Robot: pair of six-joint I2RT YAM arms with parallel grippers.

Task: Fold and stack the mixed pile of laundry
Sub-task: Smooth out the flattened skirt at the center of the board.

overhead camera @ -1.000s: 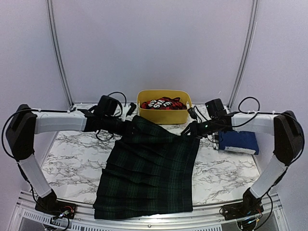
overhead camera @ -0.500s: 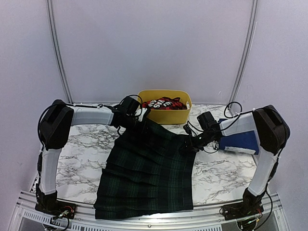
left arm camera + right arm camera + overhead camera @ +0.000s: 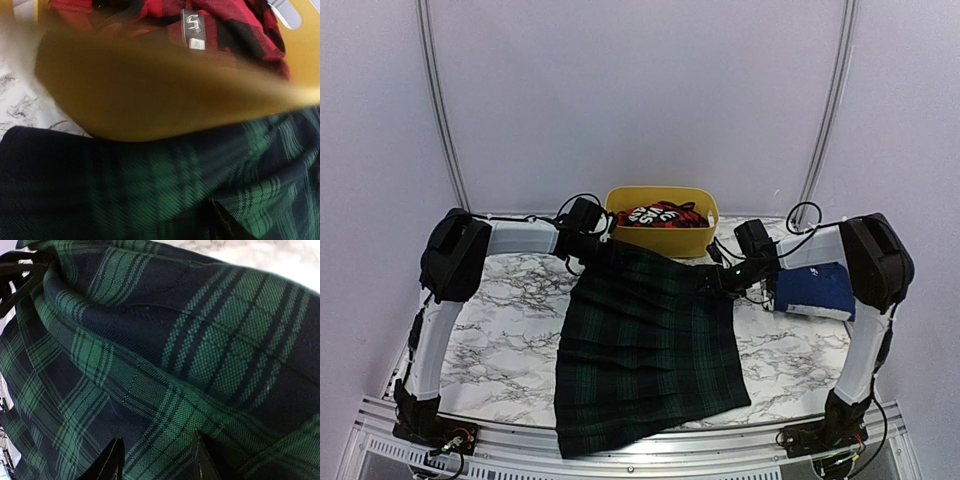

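The dark green-navy tartan garment (image 3: 650,350) lies spread on the marble table (image 3: 490,320), its top edge just in front of the yellow tub. My left gripper (image 3: 603,248) is at its top left corner, and my right gripper (image 3: 713,278) is at its top right corner. Both are opening. In the right wrist view the tartan (image 3: 165,340) fills the frame and lies loose beneath my open fingertips (image 3: 114,460). In the left wrist view tartan (image 3: 150,190) hides most of my fingers. The red-and-black checked garment (image 3: 235,25) with its white label lies in the tub. The plain navy garment (image 3: 815,290) lies folded at the right.
The yellow plastic tub (image 3: 660,240) stands at the back centre, close behind the tartan's top edge. It is blurred and very near in the left wrist view (image 3: 150,95). Black cables hang round both wrists. The garment's hem reaches the table's front rail (image 3: 470,440).
The tartan garment has shifted right and back. Its lower left corner swung right and its lower right corner spread out. My right gripper moved a little back and my left gripper stayed by the tub.
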